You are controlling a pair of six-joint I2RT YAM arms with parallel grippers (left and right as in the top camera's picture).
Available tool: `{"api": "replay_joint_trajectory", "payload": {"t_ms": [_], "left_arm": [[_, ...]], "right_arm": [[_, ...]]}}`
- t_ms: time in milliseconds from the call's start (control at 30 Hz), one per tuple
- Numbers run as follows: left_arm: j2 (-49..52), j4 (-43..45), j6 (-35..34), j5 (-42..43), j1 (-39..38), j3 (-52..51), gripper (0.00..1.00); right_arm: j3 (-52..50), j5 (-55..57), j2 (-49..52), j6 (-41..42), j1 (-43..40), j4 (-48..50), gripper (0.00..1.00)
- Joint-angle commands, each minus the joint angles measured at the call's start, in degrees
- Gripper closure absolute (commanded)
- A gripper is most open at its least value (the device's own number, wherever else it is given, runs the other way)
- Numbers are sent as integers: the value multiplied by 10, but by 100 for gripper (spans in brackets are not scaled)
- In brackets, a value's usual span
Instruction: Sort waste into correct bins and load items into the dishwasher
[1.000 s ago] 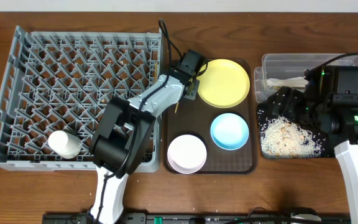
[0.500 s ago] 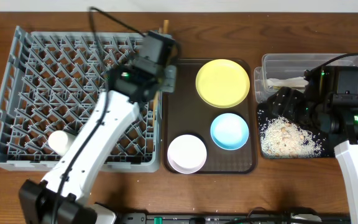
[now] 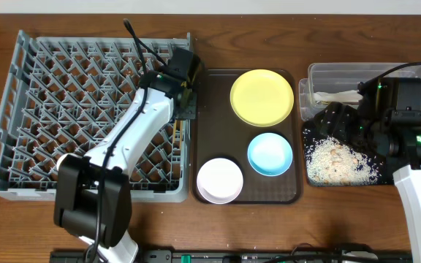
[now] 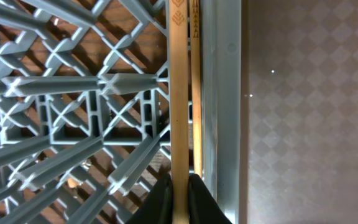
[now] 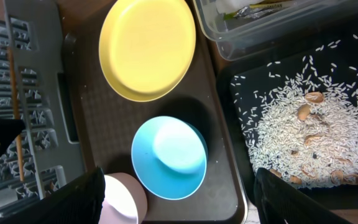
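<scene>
My left gripper [image 3: 183, 91] is over the right edge of the grey dish rack [image 3: 50, 109]. In the left wrist view it [image 4: 180, 188] is shut on one of the wooden chopsticks [image 4: 180, 93], which lie along the rack's right wall [image 4: 222, 112]. The yellow plate [image 3: 262, 96], the light blue bowl [image 3: 270, 153] and a white dish [image 3: 219, 180] sit on the brown tray [image 3: 287, 196]. My right gripper [image 5: 179, 205] is open and empty, high above the bowl [image 5: 169, 155] and the black tray of rice scraps [image 3: 340, 161]. The wrapper [image 5: 253, 9] and the tissue [image 3: 335, 96] lie in the clear tub [image 3: 342, 73].
The brown tray lies between the rack and the two bins. My left arm runs diagonally across the rack's lower right part. A bit of a white cup [image 3: 59, 158] shows beside the arm in the rack's front left. Bare wooden table [image 3: 269, 226] lies in front.
My left arm has carried one chopstick from beside the yellow plate, up and left, then down onto the rack's right edge. The right arm has not moved.
</scene>
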Motion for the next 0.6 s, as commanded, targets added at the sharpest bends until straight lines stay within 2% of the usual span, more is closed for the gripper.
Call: {"api": "replay_joint_trajectory", "payload": {"t_ms": [0, 233, 367, 400, 567], "left_arm": [[15, 3, -6, -3, 1, -1, 83], [12, 1, -7, -3, 3, 1, 83], [-20, -30, -7, -3, 2, 19, 83], [-32, -39, -7, -2, 2, 24, 76], [-121, -59, -7, 39, 2, 32, 62]], "right_arm": [[-2, -4, 2, -5, -4, 0, 25], [-2, -4, 2, -5, -3, 0, 25], [-2, -4, 2, -5, -4, 0, 25], [-2, -3, 2, -5, -4, 0, 25], [-2, 14, 2, -5, -3, 0, 25]]}}
